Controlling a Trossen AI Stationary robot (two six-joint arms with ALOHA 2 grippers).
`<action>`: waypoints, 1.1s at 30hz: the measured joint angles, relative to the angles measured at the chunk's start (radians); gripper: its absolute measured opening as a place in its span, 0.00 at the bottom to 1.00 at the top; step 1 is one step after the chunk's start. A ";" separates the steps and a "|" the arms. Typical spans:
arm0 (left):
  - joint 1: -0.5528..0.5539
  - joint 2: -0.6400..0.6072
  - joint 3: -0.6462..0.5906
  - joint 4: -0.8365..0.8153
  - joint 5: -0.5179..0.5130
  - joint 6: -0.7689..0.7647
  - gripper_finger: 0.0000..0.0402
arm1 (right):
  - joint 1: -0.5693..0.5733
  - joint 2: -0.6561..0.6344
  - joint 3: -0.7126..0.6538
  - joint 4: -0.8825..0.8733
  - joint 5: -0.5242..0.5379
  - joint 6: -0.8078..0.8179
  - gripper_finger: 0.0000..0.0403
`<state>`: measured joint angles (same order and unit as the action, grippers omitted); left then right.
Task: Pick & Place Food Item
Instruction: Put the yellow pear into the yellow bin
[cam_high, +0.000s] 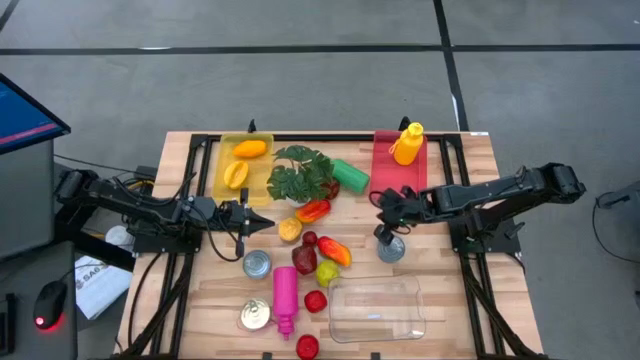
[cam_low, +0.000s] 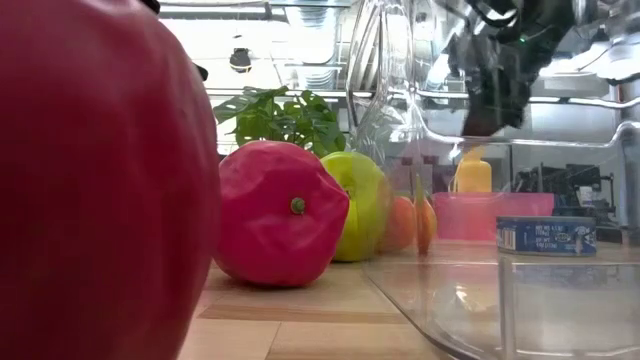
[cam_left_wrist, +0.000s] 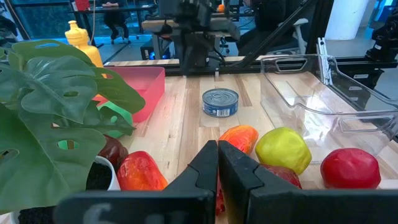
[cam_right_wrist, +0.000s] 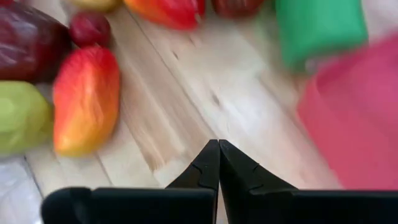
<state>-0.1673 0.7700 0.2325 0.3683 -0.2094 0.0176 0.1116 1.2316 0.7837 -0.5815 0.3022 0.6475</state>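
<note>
High view: both grippers closed and empty over a crowded table

High view shows the left gripper shut with nothing between its fingers, just left of the clustered food. The right gripper is likewise pinched shut and empty, near the red tray. The likely target, an orange-red mango, lies mid-table among a green apple and a dark red fruit, left of the clear container. Descending with fingers closed would only shove the fruit, perhaps rolling it away. Neighbours touch, so opened fingers may snag two items. The tin can seems close beneath the right arm and could be knocked
</note>
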 joint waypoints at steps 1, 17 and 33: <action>0.000 0.000 0.000 0.000 0.000 0.000 0.01 | 0.000 0.000 0.000 -0.020 -0.010 0.028 0.00; 0.000 0.022 0.000 0.000 0.001 0.000 0.01 | -0.001 0.000 0.000 -0.006 -0.015 0.078 0.00; 0.008 0.226 0.000 0.081 -0.057 -0.026 0.35 | -0.003 0.000 0.000 -0.001 -0.002 0.075 0.00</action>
<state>-0.1595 0.9958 0.2325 0.4492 -0.2661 -0.0081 0.1085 1.2320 0.7834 -0.5826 0.3002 0.7227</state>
